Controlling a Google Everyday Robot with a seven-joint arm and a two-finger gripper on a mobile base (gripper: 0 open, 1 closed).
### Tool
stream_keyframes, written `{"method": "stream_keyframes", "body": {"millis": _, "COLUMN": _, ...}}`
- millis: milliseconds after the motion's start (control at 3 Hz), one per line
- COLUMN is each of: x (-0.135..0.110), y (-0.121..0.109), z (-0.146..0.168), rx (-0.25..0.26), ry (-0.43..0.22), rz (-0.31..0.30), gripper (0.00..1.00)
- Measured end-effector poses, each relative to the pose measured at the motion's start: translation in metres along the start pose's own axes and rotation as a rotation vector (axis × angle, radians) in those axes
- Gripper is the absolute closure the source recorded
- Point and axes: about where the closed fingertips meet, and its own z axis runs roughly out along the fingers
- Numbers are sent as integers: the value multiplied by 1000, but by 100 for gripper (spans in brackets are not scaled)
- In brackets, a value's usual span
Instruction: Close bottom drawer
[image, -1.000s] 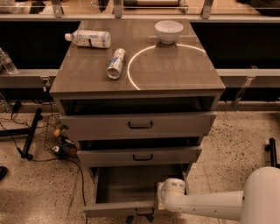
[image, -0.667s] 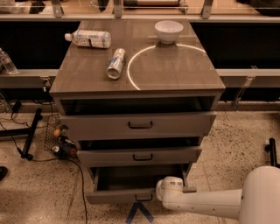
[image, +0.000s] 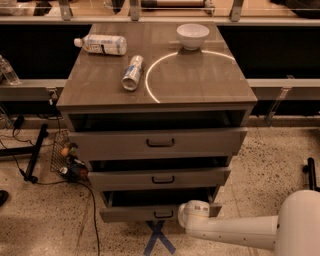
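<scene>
The bottom drawer (image: 135, 213) is the narrowest grey wood-grain front, low on the cabinet, with a small dark bar handle (image: 163, 214). It stands only slightly out, with a dark gap above its front. My gripper (image: 186, 214) is at the end of the white arm (image: 235, 232), against the right part of that drawer front. Its fingers are hidden behind the white wrist.
The middle drawer (image: 159, 178) and the top drawer (image: 159, 143) also stand partly out. On the cabinet top lie a plastic bottle (image: 101, 44), a can (image: 132, 73) and a white bowl (image: 192, 35). Cables and a small basket (image: 67, 160) sit on the floor at left. Blue tape cross (image: 157, 237) on the floor.
The bottom drawer has slid in from wide open to nearly shut, and my arm's end has moved with it toward the cabinet.
</scene>
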Motion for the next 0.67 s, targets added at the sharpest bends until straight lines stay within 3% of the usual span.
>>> {"method": "stream_keyframes", "body": {"millis": 333, "x": 0, "y": 0, "z": 0, "rx": 0, "ry": 0, "rz": 0, "gripper": 100}}
{"method": "stream_keyframes", "body": {"millis": 667, "x": 9, "y": 3, "z": 43, "rx": -52, "ry": -7, "rz": 6, "gripper": 100}}
